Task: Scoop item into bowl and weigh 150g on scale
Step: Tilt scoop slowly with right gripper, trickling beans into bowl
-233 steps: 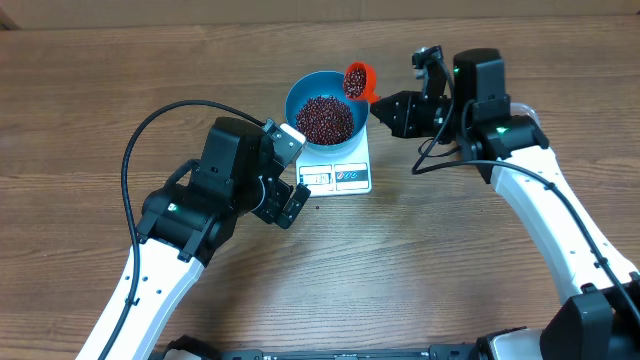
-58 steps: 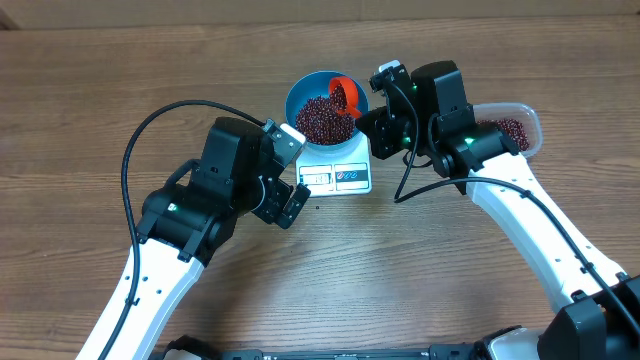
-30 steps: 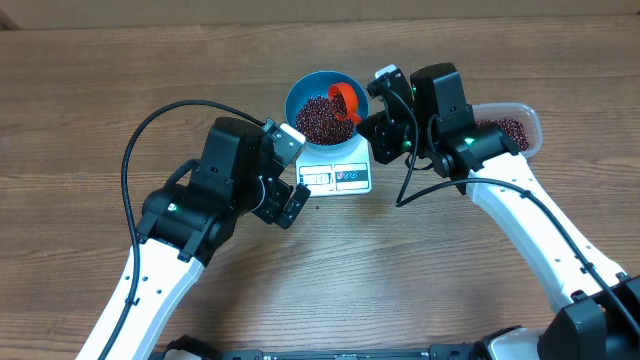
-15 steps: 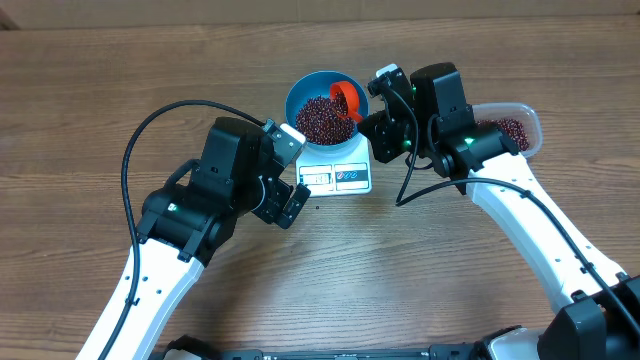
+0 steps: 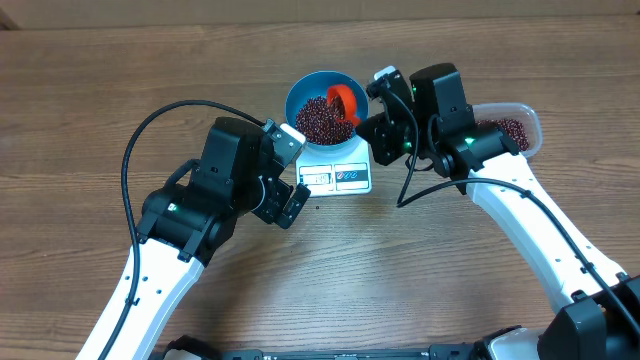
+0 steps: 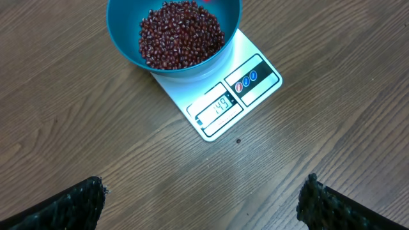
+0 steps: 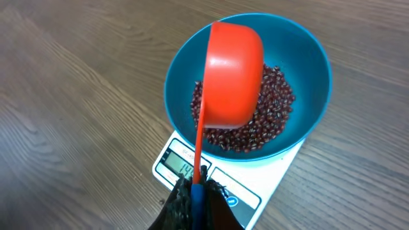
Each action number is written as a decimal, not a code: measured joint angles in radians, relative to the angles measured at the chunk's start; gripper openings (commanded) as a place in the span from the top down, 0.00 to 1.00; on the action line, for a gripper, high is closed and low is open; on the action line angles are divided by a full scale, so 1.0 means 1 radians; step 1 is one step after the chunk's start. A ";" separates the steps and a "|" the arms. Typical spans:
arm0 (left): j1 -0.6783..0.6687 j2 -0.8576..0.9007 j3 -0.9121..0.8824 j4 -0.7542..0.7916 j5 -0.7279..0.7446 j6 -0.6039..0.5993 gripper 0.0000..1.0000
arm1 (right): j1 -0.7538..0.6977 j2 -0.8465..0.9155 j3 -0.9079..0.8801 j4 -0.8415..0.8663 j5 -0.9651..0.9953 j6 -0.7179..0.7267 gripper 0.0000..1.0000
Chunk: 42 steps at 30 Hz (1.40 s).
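- The round bright-blue bowl [image 5: 305, 92] stands on the small flat white rectangular kitchen scale [image 5: 340, 178], at the end away from its display window, which stays uncovered.
- The small dark red-brown beans [image 6: 182, 32] lie as a loose heap in the bowl, covering its bottom.
- The scale's display [image 6: 219, 107] shows dark digits, too small to read for sure.
- The right gripper [image 7: 195, 191] is clamped tight on the thin handle of an orange-red plastic scoop [image 7: 233, 73].
- The scoop's cup hangs over the bowl, tipped so that its mouth faces sideways and its rounded back faces the right wrist camera. Whether the cup touches the heap cannot be told.
- The left gripper [image 6: 201, 195] is spread wide and holds nothing. It hovers above the brown wooden table [image 5: 100, 80] near the display end of the scale, apart from it.
- A clear rounded-rectangular plastic tub [image 5: 535, 130] with more beans in it sits to the right, partly hidden by the right arm.
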 measured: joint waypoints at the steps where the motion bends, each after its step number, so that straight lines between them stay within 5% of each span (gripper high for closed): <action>1: 0.000 0.000 0.000 0.000 0.000 0.000 0.00 | 0.000 0.000 0.000 0.001 0.002 -0.002 0.96; 42: 0.000 0.000 0.000 0.000 0.000 0.000 0.00 | -0.007 0.000 0.000 0.013 0.025 0.097 0.96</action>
